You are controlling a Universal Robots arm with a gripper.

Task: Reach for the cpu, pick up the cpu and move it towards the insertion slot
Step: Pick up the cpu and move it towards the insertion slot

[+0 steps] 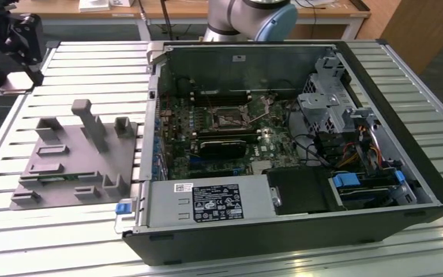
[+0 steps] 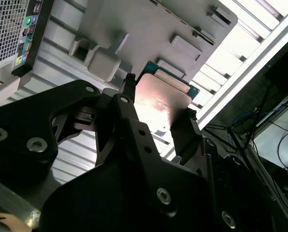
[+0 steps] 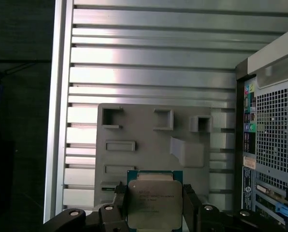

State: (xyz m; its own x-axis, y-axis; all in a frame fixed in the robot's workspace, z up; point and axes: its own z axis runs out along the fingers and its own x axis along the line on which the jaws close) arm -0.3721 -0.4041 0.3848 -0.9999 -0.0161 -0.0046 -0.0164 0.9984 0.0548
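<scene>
The cpu (image 3: 153, 199), a square chip with a silvery face and a pale green rim, sits between the two black fingers of my gripper (image 3: 154, 207), which is shut on its opposite edges. In the second wrist view the cpu (image 2: 159, 100) catches the light inside the gripper (image 2: 158, 105). It hangs above the grey moulded tray (image 3: 149, 145). In the exterior view the gripper (image 1: 23, 40) is high at the far left, well away from the insertion slot (image 1: 228, 118), a square socket with a metal frame on the motherboard inside the open case.
The open computer case (image 1: 299, 231) fills the exterior view's right, with a power supply (image 1: 206, 202) at its front and drive cages (image 1: 329, 115) on the right. The grey tray (image 1: 75, 156) lies on the slatted metal table (image 1: 90, 69). The case's back panel (image 3: 274, 145) stands beside the tray.
</scene>
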